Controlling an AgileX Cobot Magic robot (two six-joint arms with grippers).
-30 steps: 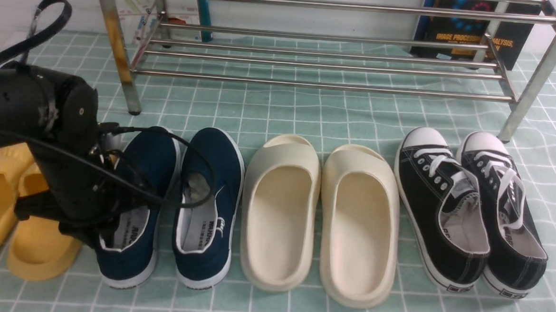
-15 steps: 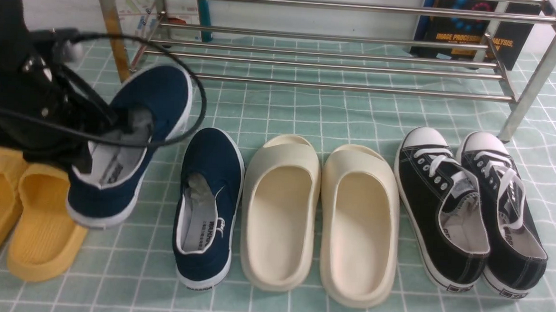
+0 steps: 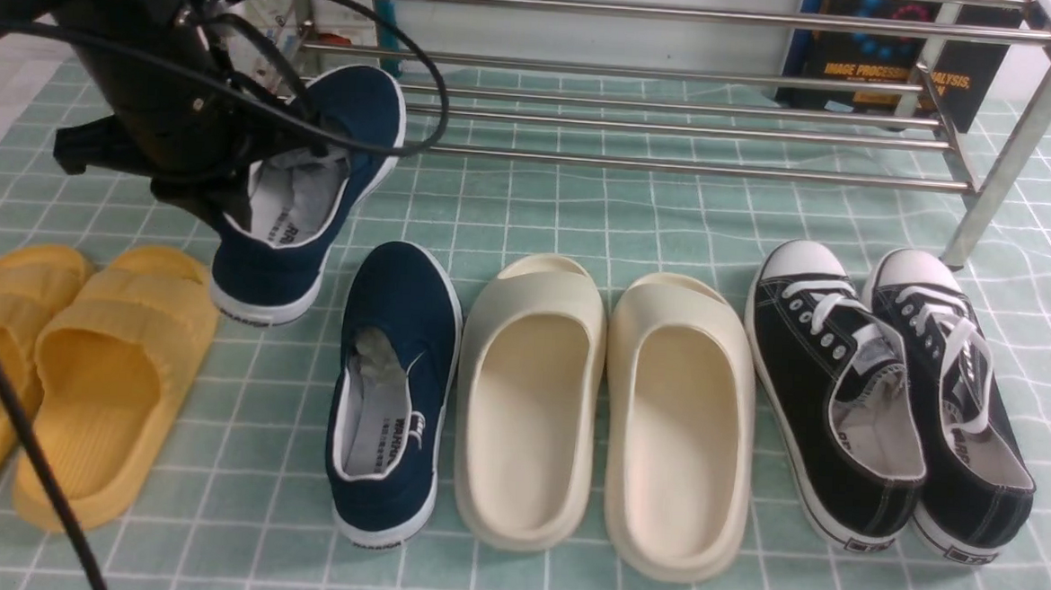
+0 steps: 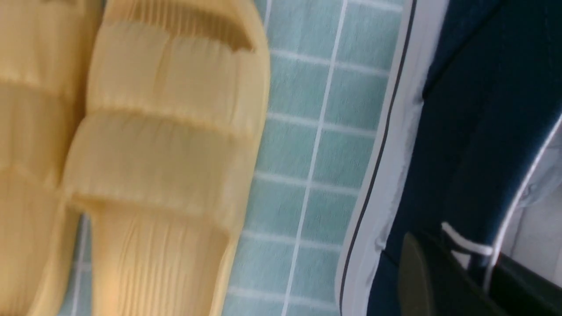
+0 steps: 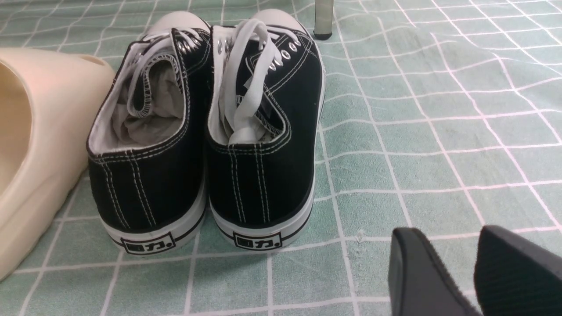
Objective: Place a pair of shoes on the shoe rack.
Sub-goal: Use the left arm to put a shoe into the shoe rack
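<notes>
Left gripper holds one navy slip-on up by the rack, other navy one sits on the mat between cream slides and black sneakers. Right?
One slip: in the front view the other navy shoe sits between the yellow slides and the cream slides, not beside the black sneakers. The left gripper does hold one navy shoe up by the shoe rack.

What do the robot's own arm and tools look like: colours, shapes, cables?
The left arm has a bulky matt black housing with small screws, and black cables trail from it. The right tool has two flat black fingers with rounded tips. No markings are visible.
</notes>
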